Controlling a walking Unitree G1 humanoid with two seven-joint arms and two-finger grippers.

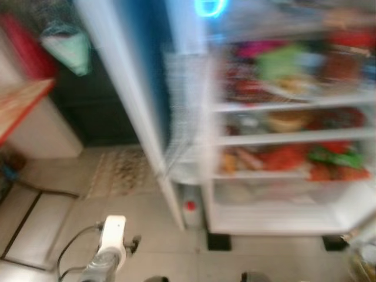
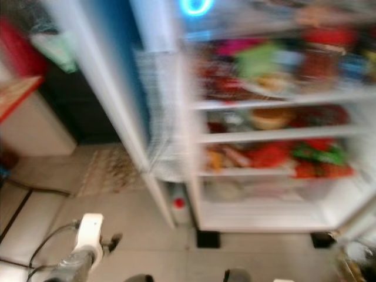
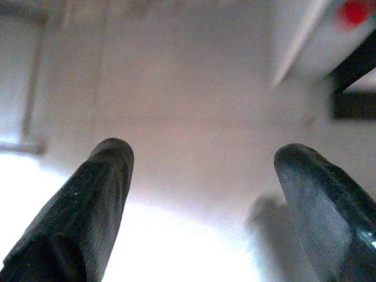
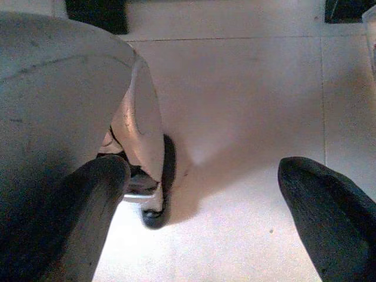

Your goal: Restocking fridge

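Note:
The fridge (image 1: 282, 135) stands open ahead of me, blurred by camera motion. Its shelves (image 1: 294, 138) are crowded with red, green and yellow food items. The open door (image 1: 126, 100) swings out to the right, and a white bottle with a red cap (image 1: 191, 211) sits low to the left of the fridge. My left arm (image 1: 111, 241) hangs low at the left. In the left wrist view, the left gripper (image 3: 202, 200) is open over bare floor tiles, holding nothing. The right gripper (image 4: 202, 217) is also open and holds nothing, above the floor beside my own leg (image 4: 64, 88).
A patterned mat (image 1: 117, 173) lies on the floor left of the fridge. A wooden counter with a red edge (image 1: 20, 103) is at far left, a pale green bag (image 1: 69, 50) hangs above it, and a cable (image 1: 41, 188) crosses the tiles. A clear container (image 1: 364, 258) sits at lower right.

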